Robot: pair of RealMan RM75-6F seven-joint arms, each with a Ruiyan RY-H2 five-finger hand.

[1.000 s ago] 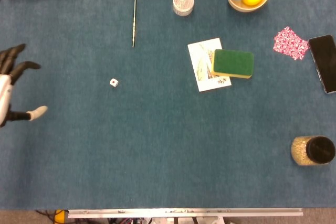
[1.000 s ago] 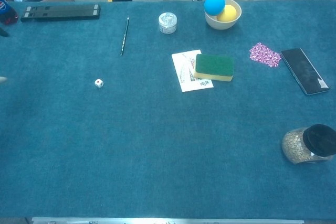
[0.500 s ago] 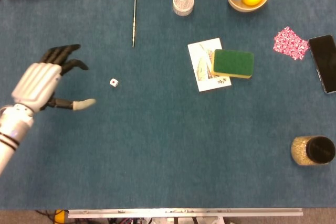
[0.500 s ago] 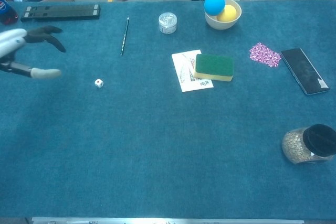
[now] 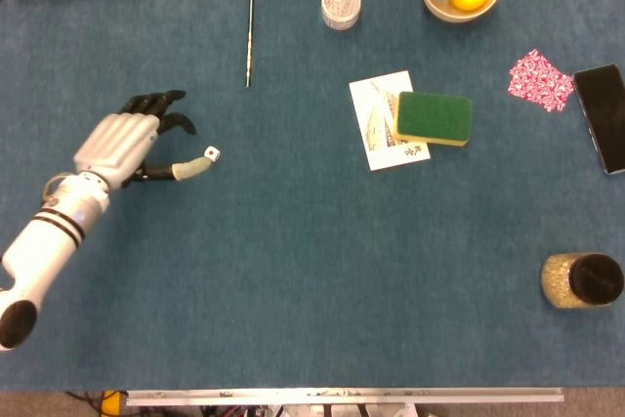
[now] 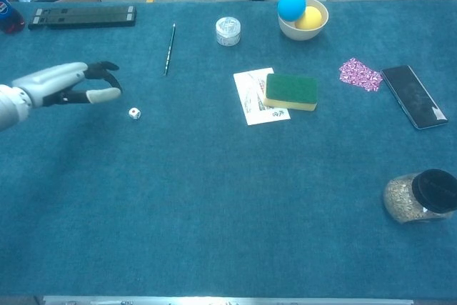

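Moved: the left hand (image 5: 132,144) has come in from the left edge of the frame toward centre-left within the second — first only its fingers showed at the border, now forearm and hand lie well over the bench (image 5: 293,271).
Left hand: spread, holding nothing; dark fingers (image 5: 166,104) fan toward the upper right, pale thumb tip pointing at the die (image 5: 212,153).
Die: small white cube, left of centre in the head view — same spot in all frames, so not yet disturbed. In the chest view the die (image 6: 134,113) sits just below and right of the left hand (image 6: 71,83), with a gap between them.
Contact: head view puts thumb tip just beside the die, perhaps touching; chest view suggests the hand is above the cloth and apart. Cannot settle it.
Reading: the approach looks nearly closed — the die is the thing nearest the hand, and a pinch has not begun.
Right hand: in neither view.
Around: thin pencil (image 5: 250,34) above the die, well apart; green sponge (image 5: 434,117) on a card (image 5: 376,119) at centre right; bowl (image 5: 444,9) with balls in the upper right — none shifted.
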